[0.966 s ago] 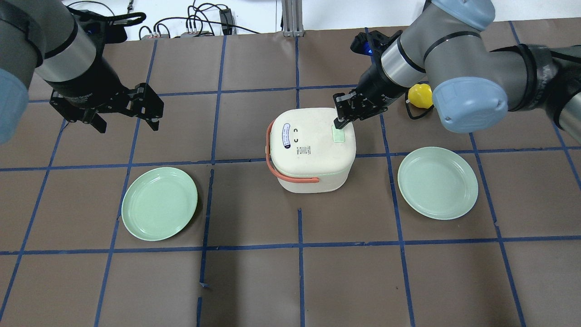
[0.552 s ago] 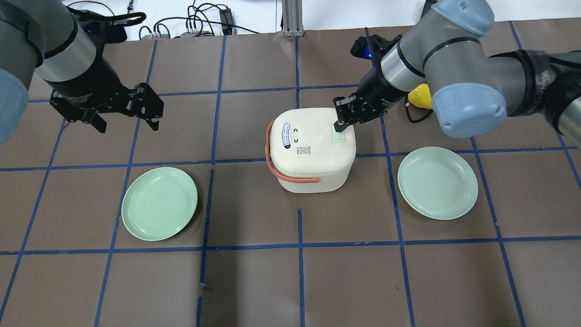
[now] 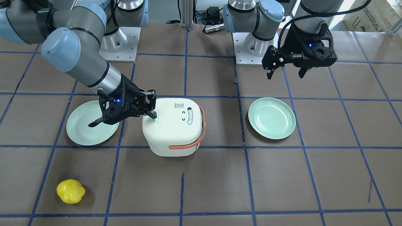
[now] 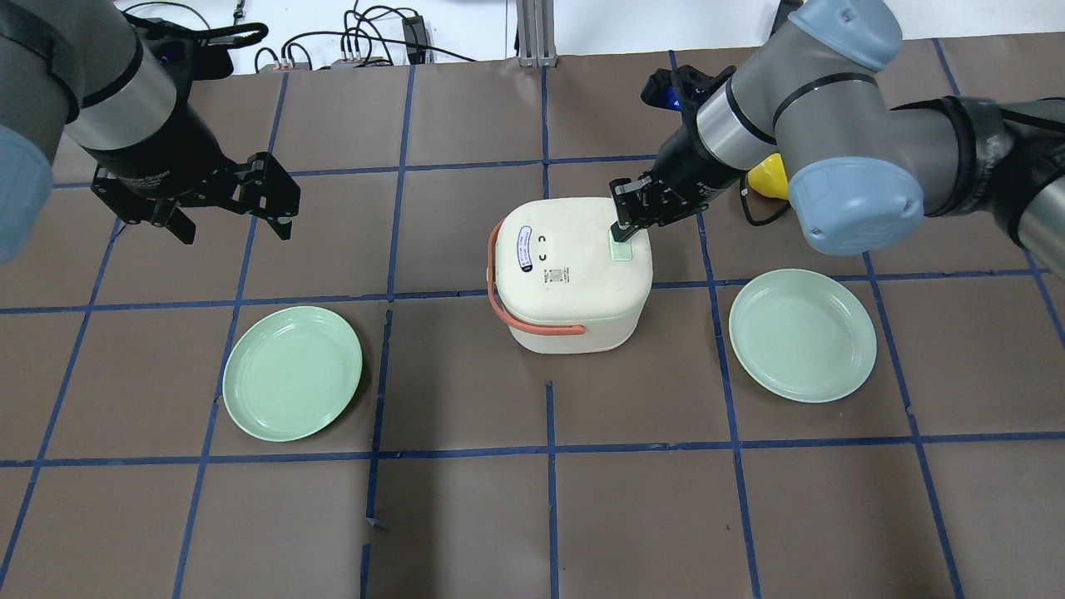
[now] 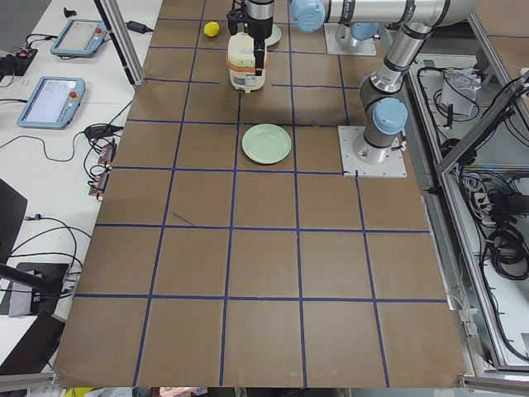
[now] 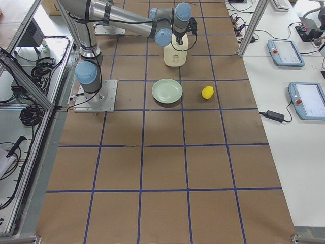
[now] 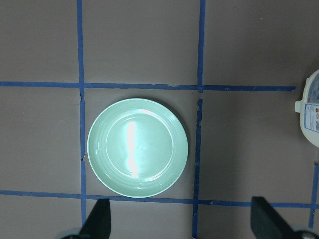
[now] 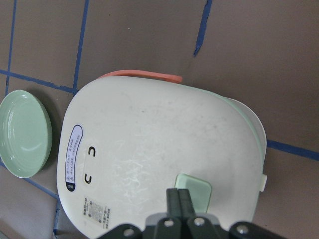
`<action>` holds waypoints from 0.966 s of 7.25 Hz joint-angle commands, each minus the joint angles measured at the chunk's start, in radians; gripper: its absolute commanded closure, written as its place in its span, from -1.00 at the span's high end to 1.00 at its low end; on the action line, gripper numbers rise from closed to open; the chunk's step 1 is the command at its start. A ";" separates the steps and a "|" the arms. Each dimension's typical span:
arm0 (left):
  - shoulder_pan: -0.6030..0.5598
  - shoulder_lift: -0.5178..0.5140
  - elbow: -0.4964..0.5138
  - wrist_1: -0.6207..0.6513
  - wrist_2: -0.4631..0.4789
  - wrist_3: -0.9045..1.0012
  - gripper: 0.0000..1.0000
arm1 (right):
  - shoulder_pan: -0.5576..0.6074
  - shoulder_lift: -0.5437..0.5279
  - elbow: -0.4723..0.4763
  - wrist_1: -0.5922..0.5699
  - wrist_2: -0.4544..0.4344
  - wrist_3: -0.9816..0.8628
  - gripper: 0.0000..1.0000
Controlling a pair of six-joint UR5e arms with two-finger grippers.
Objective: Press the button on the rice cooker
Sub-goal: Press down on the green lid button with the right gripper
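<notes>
Brown paper crossed with blue tape covers the table [image 4: 466,516]. Nearest the bottom of the overhead frame lie two pale green plates: the lower-left plate [image 4: 291,373] and, a little higher, the right plate [image 4: 803,334]. Both are well apart from everything else.

Between them, at frame centre, the rice cooker [image 4: 570,274] stands upright with its lid shut. Its line from label to button runs left to right across the frame. The oval label [image 4: 524,248] is at the left end of the lid, and the pale green button [image 4: 620,248] is at the right end. The label's own long axis runs up and down the frame. The orange-pink strap handle [image 4: 507,312] lies folded down around the left and lower sides.

The right gripper [image 4: 621,230] reaches in from the upper right. Its fingers are pressed together, which the wrist view makes plain, and the tips rest on the upper part of the button. A second ago the tips sat at the same part of the button. Since then they have come a touch lower, and the arm now covers more of the yellow object [image 4: 767,176] behind it. The cooker and the plates have not shifted.

At the upper left the left gripper [image 4: 233,223] hangs above bare table with its fingers spread wide, holding nothing, in the same place as before.

Cables [image 4: 366,42] trail along the top edge.
</notes>
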 commanded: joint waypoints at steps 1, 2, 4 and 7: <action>0.000 0.001 0.000 0.001 0.000 0.000 1.00 | 0.001 0.001 0.001 -0.011 0.000 -0.003 -0.82; 0.000 0.001 0.000 -0.001 0.000 0.000 1.00 | 0.001 0.001 0.001 -0.011 0.000 -0.004 -0.82; 0.000 0.001 0.000 0.001 0.000 0.000 1.00 | 0.001 0.004 0.003 -0.013 0.000 -0.018 -0.82; 0.000 0.001 0.000 0.001 0.000 0.000 1.00 | -0.002 0.009 0.015 -0.013 -0.001 -0.018 -0.82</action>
